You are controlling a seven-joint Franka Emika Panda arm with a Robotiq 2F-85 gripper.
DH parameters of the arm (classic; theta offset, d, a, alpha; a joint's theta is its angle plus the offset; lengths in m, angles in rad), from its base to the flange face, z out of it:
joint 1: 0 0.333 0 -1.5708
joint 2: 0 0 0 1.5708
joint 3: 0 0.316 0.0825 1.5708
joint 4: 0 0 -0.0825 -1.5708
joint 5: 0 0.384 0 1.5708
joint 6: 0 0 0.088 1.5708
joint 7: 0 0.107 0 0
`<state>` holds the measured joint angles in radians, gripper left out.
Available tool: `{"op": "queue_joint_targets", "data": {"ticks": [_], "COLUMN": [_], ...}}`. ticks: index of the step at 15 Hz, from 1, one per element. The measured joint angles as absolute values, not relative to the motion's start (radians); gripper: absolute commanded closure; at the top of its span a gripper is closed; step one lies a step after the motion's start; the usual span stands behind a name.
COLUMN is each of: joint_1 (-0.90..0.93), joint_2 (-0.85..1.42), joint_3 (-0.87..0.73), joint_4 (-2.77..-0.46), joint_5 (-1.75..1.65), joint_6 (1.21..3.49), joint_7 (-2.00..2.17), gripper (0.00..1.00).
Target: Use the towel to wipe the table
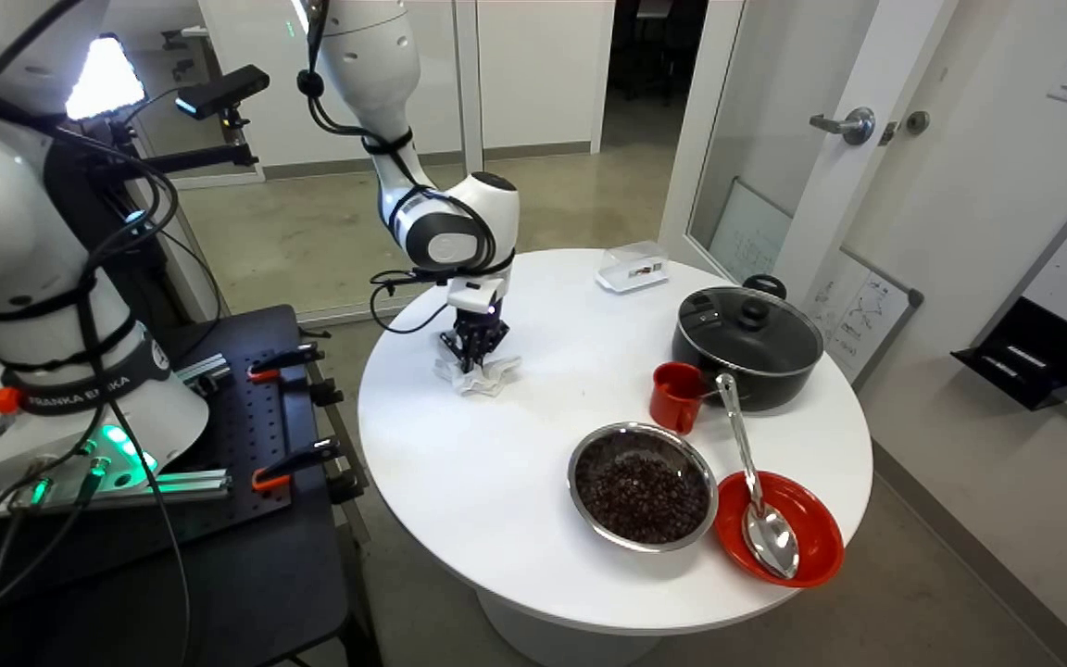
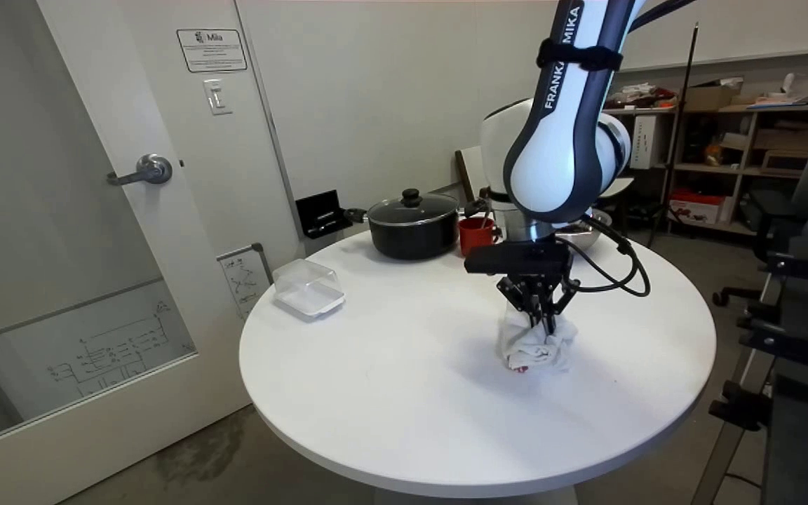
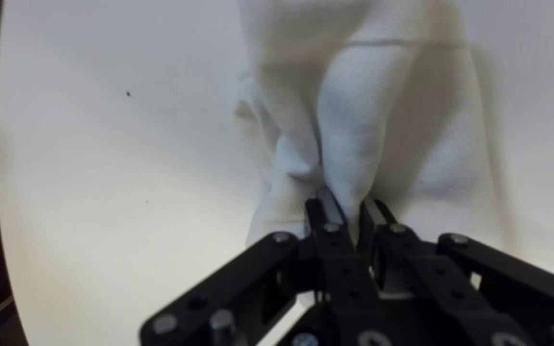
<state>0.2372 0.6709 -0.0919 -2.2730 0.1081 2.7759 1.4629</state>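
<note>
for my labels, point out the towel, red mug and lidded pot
Towel (image 3: pixel 356 125), wrist view, middle fold
Red mug (image 1: pixel 675 398), in an exterior view, outer wall
Lidded pot (image 2: pixel 412 240), in an exterior view, black side wall

Pot, mug obstructing, open table beside towel

Folds of the bunched white cloth towel are hidden between the fingers of the black jointed pincer; in the wrist view the towel is blurred and cut off by the top edge, and a dark speck near it, on the round glossy white counter, is too small to identify. In an exterior view a red spot at the towel's lower edge is equally unclear, and beyond the towel the white-and-black robot arm, cut off above, partly covers a round silver metal bowl.
</note>
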Motion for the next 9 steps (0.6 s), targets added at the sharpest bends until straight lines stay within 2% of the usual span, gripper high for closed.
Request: {"op": "queue_joint_targets", "data": {"ticks": [5, 9], "joint_1": [0.263, 0.279], "joint_2": [0.668, 0.677], "joint_3": [-0.075, -0.166], "joint_4": [-2.273, -2.272], "joint_5": [0.108, 0.106], "joint_6": [2.762, 2.768], "joint_7": [1.448, 1.453], "gripper": [0.97, 0.97]}}
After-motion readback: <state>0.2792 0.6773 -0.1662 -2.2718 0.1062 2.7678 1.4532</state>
